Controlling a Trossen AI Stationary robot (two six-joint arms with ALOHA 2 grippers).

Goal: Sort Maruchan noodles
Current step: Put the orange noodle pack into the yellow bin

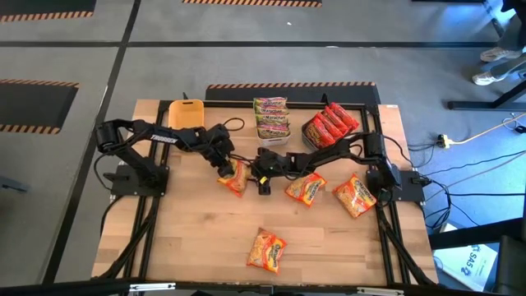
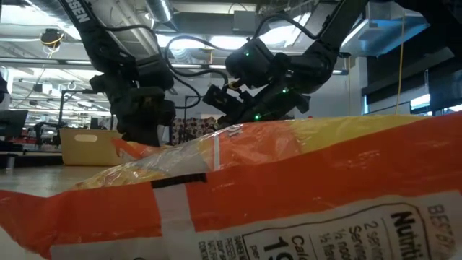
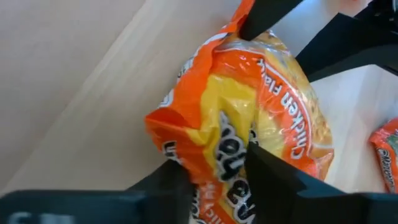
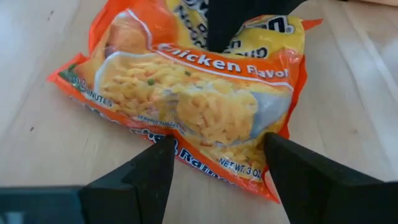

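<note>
The orange-yellow packet (image 1: 233,175) that the left gripper (image 1: 223,164) works on lies near the middle of the wooden table (image 1: 189,238), its long axis running diagonally from the yellow bin (image 1: 186,113) side toward the table's front. In the left wrist view the packet (image 3: 249,124) sits crumpled between the dark fingers (image 3: 273,174), which press its sides; the jaws are partly closed around it. Just beside it the right gripper (image 1: 265,176) grips the edge of the orange chicken packet (image 4: 186,93) between its fingers (image 4: 298,180). Further orange packets (image 1: 354,197) lie nearby and one (image 1: 266,250) toward the front. Green-pink packets (image 1: 272,117) and red packets (image 1: 329,125) are stacked at the back.
</note>
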